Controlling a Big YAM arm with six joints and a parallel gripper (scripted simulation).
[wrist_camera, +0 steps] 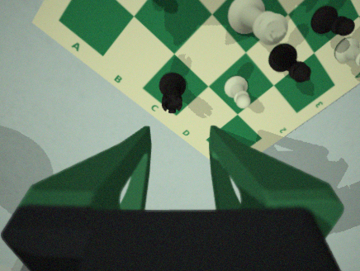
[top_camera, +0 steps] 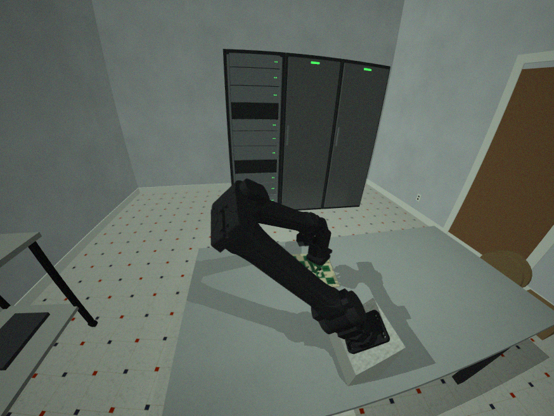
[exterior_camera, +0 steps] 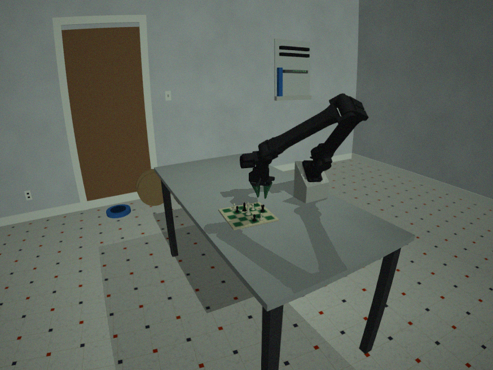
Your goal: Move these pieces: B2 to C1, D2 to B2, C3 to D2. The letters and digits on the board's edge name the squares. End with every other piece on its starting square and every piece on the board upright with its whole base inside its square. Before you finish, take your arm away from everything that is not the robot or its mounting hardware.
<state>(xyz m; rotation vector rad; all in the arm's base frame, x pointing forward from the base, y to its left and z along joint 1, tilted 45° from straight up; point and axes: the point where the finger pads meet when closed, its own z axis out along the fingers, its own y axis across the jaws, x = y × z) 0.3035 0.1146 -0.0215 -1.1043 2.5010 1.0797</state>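
The small black rook stands upright on the green square C1 at the near edge of the green-and-cream chessboard, so the first move looks done. Next by the task is the piece on D2, the small white pawn, upright on its green square just beside the black rook. I judge it light, rigid and smooth, with a narrow neck under a round head; it would tip easily if nudged. The safest hold is probably low on the neck or body, fingers squarely on either side, well away from the larger white piece and the black pieces nearby.

The green two-fingered pincer hangs above the board's edge and the grey desk, partly apart, empty and touching nothing.
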